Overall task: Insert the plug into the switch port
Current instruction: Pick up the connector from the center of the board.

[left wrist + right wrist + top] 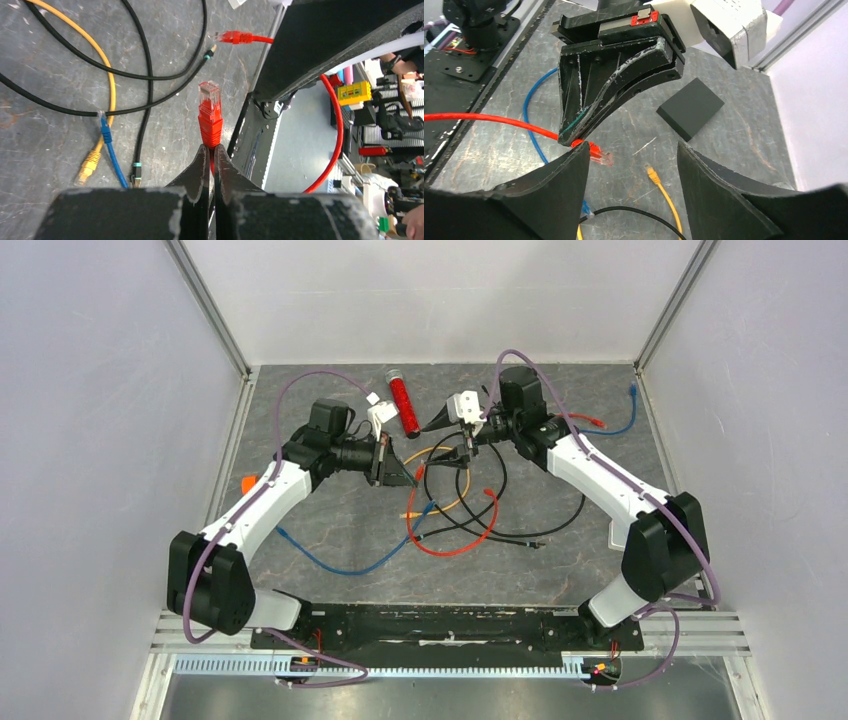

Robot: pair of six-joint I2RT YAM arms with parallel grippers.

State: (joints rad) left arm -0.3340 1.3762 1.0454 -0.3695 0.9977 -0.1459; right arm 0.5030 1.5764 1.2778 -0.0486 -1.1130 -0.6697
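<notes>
Grey, stone-patterned tabletop (520, 575) fills the floor of a booth closed in by plain white walls (440, 290) with aluminium posts (215, 315) in the far corners. Loose patch leads lie tangled at its centre: a red cable (450, 545), a black cable (505, 533), a blue cable (330, 562) and a yellow cable (112, 85). A red tube (403, 405) lies farther back.

The left end effector (210, 149) has its fingers pressed together, clamped at the rear of the red plug (209, 107), where the boot meets its lead. The plug juts straight out past the fingertips, its clear tip leading. From the right wrist view it sits well above the tabletop, clear of the surface.

The right end effector (633, 150) has its fingers spread wide apart and grips nothing. It faces the left one, and the held plug sits just in front of its fingertips.

The flat black box (690, 114) lies flat on the tabletop beyond the left end effector, apart from the plug, with bare surface between them. Only its plain top and two thin side faces show, so the switch port itself cannot be made out. A yellow connector (651, 173) lies on the tabletop between the right fingers.
</notes>
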